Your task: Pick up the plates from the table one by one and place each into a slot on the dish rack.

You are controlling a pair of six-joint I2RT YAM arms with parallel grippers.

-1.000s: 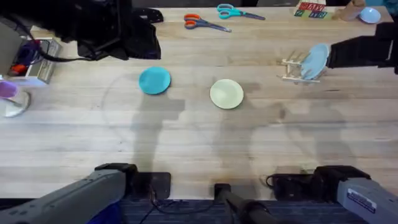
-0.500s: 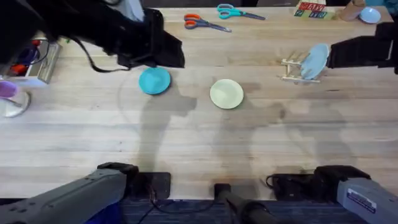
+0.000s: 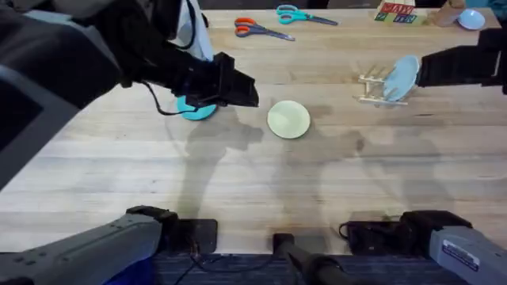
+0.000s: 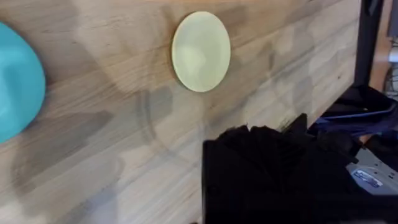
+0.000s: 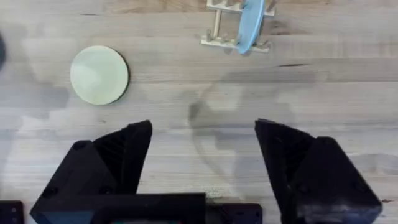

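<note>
The left gripper (image 3: 238, 87) has moved out over the table (image 3: 253, 182) since a moment ago — it now hangs over the turquoise plate (image 3: 194, 109) and hides most of it. I cannot tell if its fingers are apart or together. The pale yellow plate (image 3: 288, 119) lies flat in the same spot, just beside it. The pale blue plate (image 3: 400, 77) still stands on edge in the dish rack (image 3: 374, 87). The right gripper (image 5: 202, 162) is spread wide — it holds nothing.
</note>
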